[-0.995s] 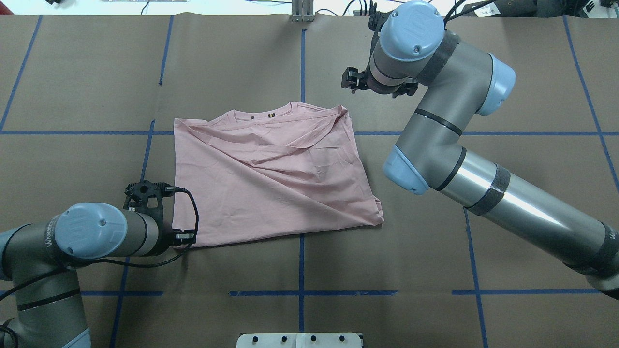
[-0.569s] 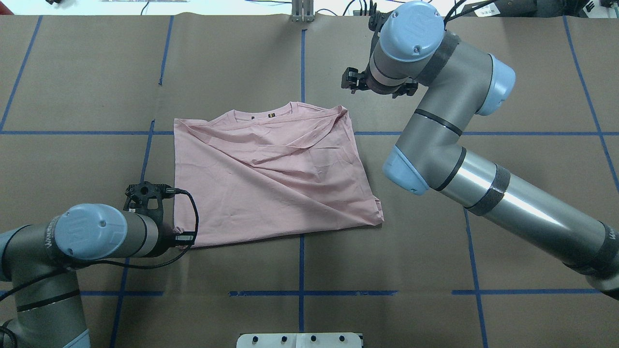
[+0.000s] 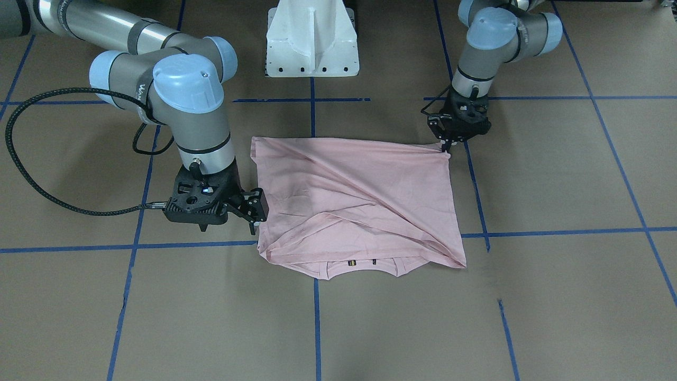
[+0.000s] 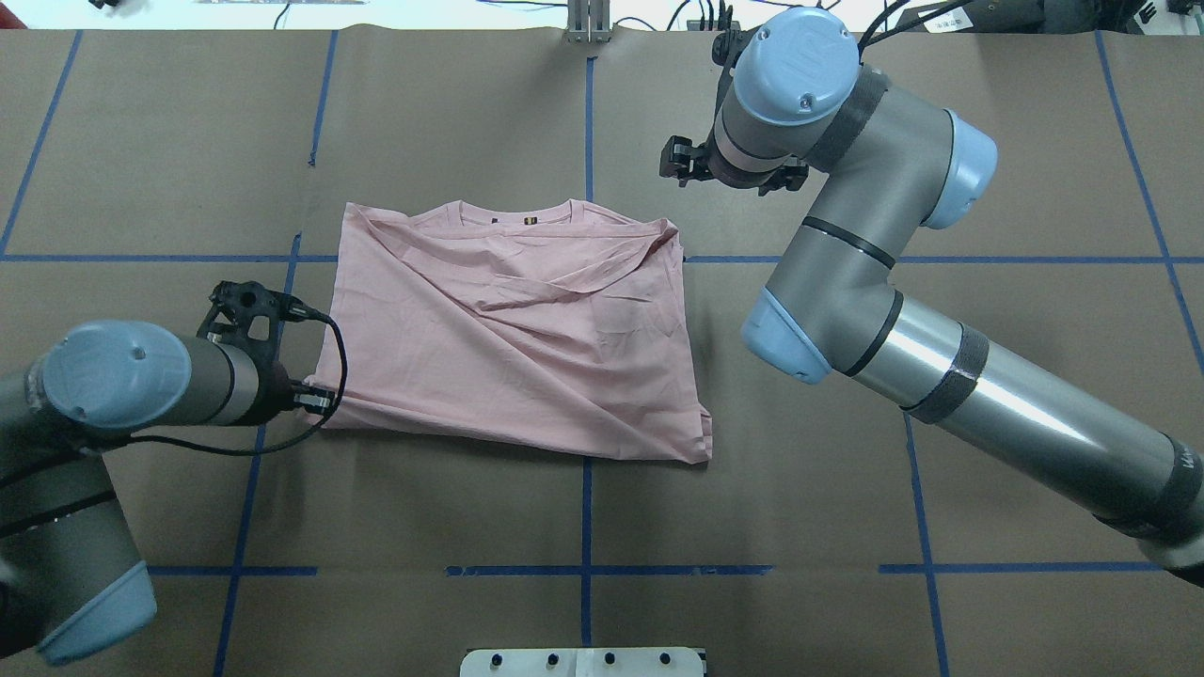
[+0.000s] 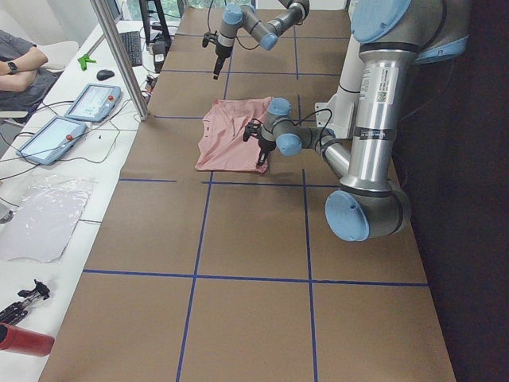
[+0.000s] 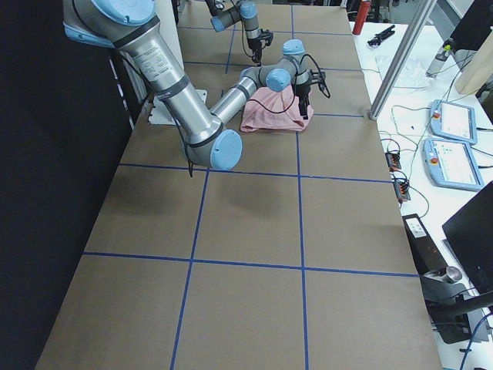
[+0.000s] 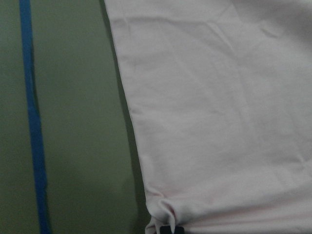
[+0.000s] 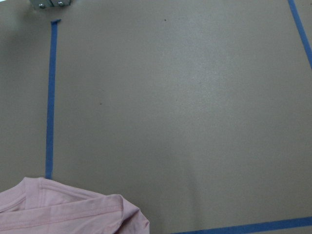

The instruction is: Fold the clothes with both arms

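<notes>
The pale pink T-shirt [image 4: 527, 348] lies folded and creased on the brown table, plain side up, with its collar on the far edge. It also shows in the front view [image 3: 359, 201]. My left gripper [image 4: 318, 404] is shut on the shirt's near left corner. The front view [image 3: 447, 147] shows that pinch. In the left wrist view the bunched corner [image 7: 163, 222] sits at the bottom edge. My right gripper [image 3: 227, 227] hangs open beside the shirt's far right corner and holds nothing. The right wrist view shows only that corner [image 8: 73, 214].
The white pedestal base [image 3: 312, 37] stands at the robot's side of the table. Blue tape lines [image 4: 586, 122] cross the brown paper. A metal post [image 4: 588, 23] stands at the far edge. Tablets [image 5: 91, 99] and a seated person lie beyond the far edge.
My left gripper has moved left and away from the robot, dragging the shirt's near left corner. The whole shirt has turned slightly clockwise and its near edge has drawn in. The right gripper has barely moved.
</notes>
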Motion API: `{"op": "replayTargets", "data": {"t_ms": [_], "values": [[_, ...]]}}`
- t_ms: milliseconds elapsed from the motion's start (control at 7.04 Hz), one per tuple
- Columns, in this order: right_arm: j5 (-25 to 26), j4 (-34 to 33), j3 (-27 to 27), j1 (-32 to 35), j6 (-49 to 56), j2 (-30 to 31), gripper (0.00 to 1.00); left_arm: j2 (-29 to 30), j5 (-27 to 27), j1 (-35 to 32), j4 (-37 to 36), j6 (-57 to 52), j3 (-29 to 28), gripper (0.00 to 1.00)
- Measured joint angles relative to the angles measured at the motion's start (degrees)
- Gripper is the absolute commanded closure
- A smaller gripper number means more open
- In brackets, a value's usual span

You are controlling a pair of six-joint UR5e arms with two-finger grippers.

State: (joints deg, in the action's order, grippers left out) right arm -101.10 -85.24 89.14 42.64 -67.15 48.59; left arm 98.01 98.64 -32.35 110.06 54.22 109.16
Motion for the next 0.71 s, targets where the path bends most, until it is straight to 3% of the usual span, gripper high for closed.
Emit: {"op": "replayTargets", "data": {"t_ms": [284,569,711], "values": [[0.0,0.0,0.0,0.0,0.0,0.1,0.00,7.8,-0.1,-8.7,0.5,-9.1,-11.2,1.00],[0.2,0.0,0.0,-0.3,-0.1,0.1,0.00,18.6,-0.2,-16.3,7.6,-14.8,-30.4,1.00],[0.2,0.0,0.0,-0.3,-0.1,0.2,0.00,25.4,-0.7,-18.8,14.2,-16.3,-43.0,1.00]]}}
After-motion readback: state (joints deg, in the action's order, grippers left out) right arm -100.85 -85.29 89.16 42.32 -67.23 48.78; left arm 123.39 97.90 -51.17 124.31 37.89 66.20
